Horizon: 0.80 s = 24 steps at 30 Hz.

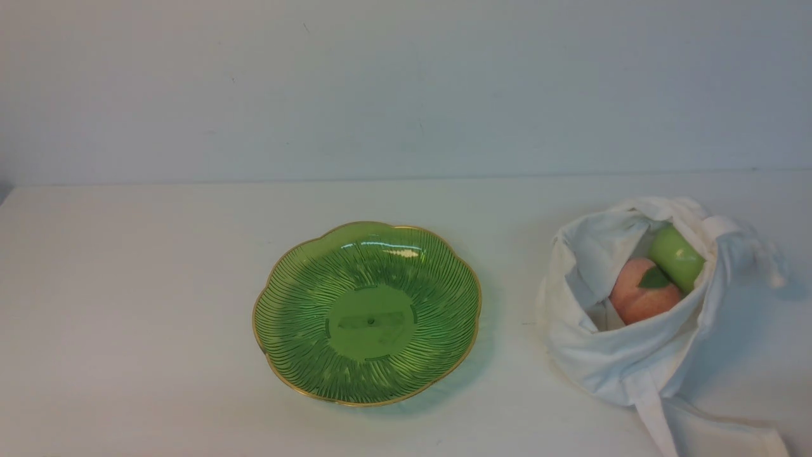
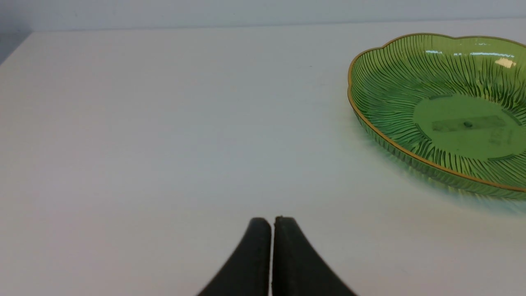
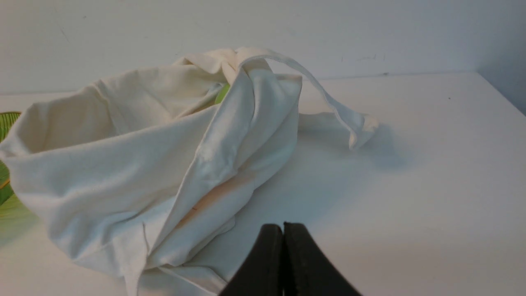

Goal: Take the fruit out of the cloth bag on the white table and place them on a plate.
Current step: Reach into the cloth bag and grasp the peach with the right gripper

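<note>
Our left gripper (image 2: 271, 222) has its two black fingers pressed together and holds nothing. It hangs low over the white table (image 1: 127, 317), near the plate (image 1: 279, 266). Our right gripper (image 3: 282, 228) is pressed together too, with nothing in it, just beside the cloth bag (image 1: 634, 362).

We think both wait outside because no fruit has been lifted yet. From the front, the bag sits at three o'clock from the plate, near it but not touching. The bag's mouth sags open toward us (lucky for us), so the fruit shows. The pink peach (image 1: 641, 301) lies in the middle, and the green apple (image 1: 677, 257) touches it at one o'clock. The plate has nothing on it, ready to catch them.

The table is flat, plain and dull white. A pale wall (image 1: 380, 82) stands behind it.
</note>
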Available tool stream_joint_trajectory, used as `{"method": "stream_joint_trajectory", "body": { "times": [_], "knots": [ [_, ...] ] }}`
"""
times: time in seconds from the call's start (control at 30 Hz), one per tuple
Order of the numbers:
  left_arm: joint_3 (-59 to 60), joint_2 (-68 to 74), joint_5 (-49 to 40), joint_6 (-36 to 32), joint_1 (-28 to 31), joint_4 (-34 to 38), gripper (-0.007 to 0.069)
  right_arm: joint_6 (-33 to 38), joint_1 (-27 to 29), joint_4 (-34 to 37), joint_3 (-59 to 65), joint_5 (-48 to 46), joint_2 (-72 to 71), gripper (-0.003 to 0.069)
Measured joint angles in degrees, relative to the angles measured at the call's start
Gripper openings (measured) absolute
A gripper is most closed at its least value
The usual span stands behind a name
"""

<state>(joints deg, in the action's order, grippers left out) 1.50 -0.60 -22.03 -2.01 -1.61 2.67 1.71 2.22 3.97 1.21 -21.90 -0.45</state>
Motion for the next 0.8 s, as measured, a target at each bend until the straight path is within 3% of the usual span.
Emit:
{"method": "stream_joint_trajectory", "body": {
  "times": [0.23, 0.37, 0.43, 0.47, 0.53, 0.8],
  "knots": [
    [0.0, 0.0, 0.0, 0.0, 0.0, 0.0, -0.0008, -0.7, 0.0, 4.4, 0.1, 0.8, 0.0, -0.0015],
    [0.0, 0.0, 0.0, 0.0, 0.0, 0.0, -0.0008, -4.3, 0.0, 17.5, 0.5, 5.6, 0.0, -0.0015],
    [0.0, 0.0, 0.0, 0.0, 0.0, 0.0, -0.0008, -7.5, 0.0, 31.1, 0.5, 9.3, 0.0, -0.0015],
    [0.0, 0.0, 0.0, 0.0, 0.0, 0.0, -0.0008, -7.7, 0.0, 32.0, 0.5, 9.5, 0.0, -0.0015],
    [0.0, 0.0, 0.0, 0.0, 0.0, 0.0, -0.0008, -8.4, 0.0, 41.1, 0.5, 11.7, 0.0, -0.0015],
    [0.0, 0.0, 0.0, 0.0, 0.0, 0.0, -0.0008, -6.6, 0.2, 49.9, 0.5, 16.8, 0.0, -0.0015]
  ]
}}
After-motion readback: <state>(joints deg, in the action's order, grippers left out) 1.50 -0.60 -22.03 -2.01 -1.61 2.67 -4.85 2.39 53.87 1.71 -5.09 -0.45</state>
